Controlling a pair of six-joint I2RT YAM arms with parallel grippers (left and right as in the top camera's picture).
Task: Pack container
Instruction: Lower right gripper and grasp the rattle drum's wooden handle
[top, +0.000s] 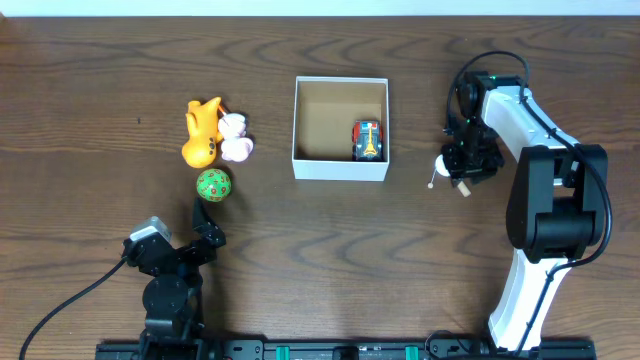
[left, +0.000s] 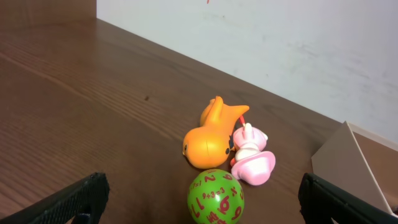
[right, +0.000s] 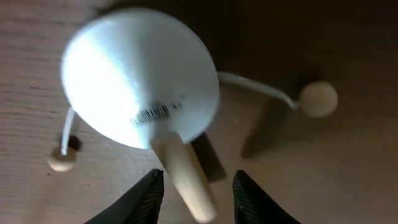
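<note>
The container (top: 340, 170), a square white-walled box with a brown inside, stands mid-table with a small toy car (top: 368, 140) in its right part. Right of it lies a white rattle drum (top: 443, 165). My right gripper (top: 466, 168) hangs over it. In the right wrist view the drum's round white head (right: 140, 84) fills the top. Its wooden handle (right: 183, 177) lies between the jaws of my right gripper (right: 196, 196), which are open with a gap on each side. My left gripper (left: 205, 199) is wide open just short of a green number ball (left: 216, 196).
An orange duck (top: 203, 132) and a pink toy (top: 237, 140) lie left of the container, beyond the green ball (top: 213, 185). The drum's two string beads (right: 318, 98) lie on the wood to either side. A corner of the container (left: 354, 162) shows in the left wrist view.
</note>
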